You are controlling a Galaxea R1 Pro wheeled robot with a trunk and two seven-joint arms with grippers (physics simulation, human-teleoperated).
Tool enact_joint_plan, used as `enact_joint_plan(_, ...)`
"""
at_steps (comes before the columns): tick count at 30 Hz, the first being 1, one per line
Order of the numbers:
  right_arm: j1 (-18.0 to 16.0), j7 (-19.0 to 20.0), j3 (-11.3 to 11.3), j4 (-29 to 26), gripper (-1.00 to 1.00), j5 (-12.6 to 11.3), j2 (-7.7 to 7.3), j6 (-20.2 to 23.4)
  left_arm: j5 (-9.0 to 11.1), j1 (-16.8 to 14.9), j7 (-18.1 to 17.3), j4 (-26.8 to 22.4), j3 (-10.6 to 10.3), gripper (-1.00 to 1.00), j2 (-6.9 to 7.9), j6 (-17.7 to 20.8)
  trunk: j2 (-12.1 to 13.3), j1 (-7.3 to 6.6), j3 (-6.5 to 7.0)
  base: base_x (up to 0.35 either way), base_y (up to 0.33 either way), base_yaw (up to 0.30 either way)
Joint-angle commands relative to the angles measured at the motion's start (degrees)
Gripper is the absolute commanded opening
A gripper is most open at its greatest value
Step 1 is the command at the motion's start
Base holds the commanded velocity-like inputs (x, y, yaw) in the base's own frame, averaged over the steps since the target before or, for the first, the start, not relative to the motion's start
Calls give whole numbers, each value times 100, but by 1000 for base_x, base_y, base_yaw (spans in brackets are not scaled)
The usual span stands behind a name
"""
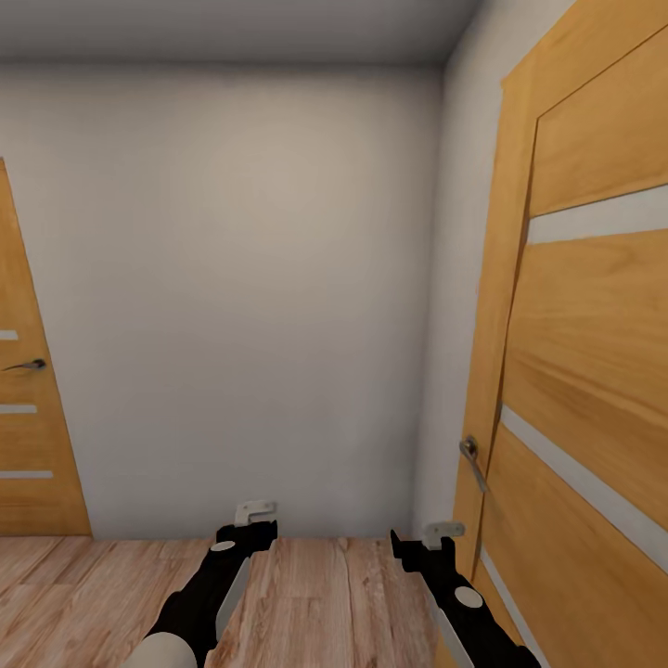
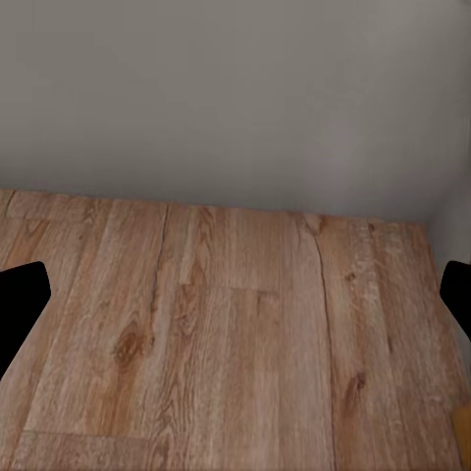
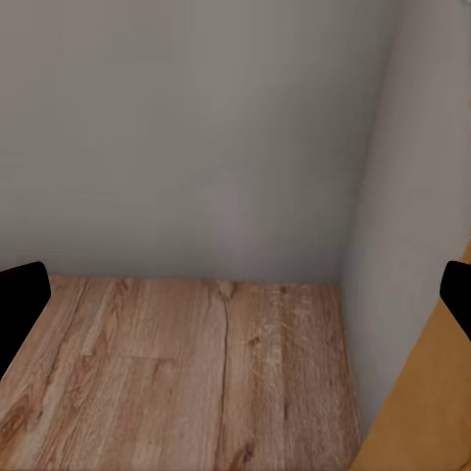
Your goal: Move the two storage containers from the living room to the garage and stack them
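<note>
In transit, facing a blank wall [image 1: 241, 278] in a corridor corner — my left gripper [image 1: 252, 521] and right gripper [image 1: 436, 543] both spread and empty. No storage container shows here. Wooden door [image 1: 23, 445] at left edge, another door [image 1: 584, 390] at right; I likely must turn away.

My arms are black, each with a round white disc, white brackets at the grippers [image 1: 255, 518] [image 1: 436, 538].

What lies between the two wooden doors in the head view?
A bare white-grey wall spans between the left door and the right door, with light wood plank floor below; nothing stands there.
</note>
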Motion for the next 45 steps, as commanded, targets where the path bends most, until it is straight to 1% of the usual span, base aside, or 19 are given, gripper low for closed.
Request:
enact_joint_plan(1,-2,-30,22,0,100,-59,-4,-5,-19,0,1,-8,19,100,-6,30,-5,2,-3,6,0,0)
enact_joint_plan(6,-2,-30,22,0,100,-59,-4,-5,-17,0,1,-8,19,100,-6,30,-5,2,-3,36,0,0)
enact_joint_plan(16,-2,-30,22,0,100,-59,-3,-6,-17,0,1,-8,19,100,-6,30,-5,2,-3,259,0,0)
enact_joint_plan(38,-2,-38,21,17,100,-59,-1,-16,-18,0,1,-8,19,100,-6,30,-5,2,-3,11,0,0)
enact_joint_plan(45,-2,-31,19,17,100,-59,-3,-16,-21,0,1,-8,19,100,-6,30,-5,2,-3,204,0,0)
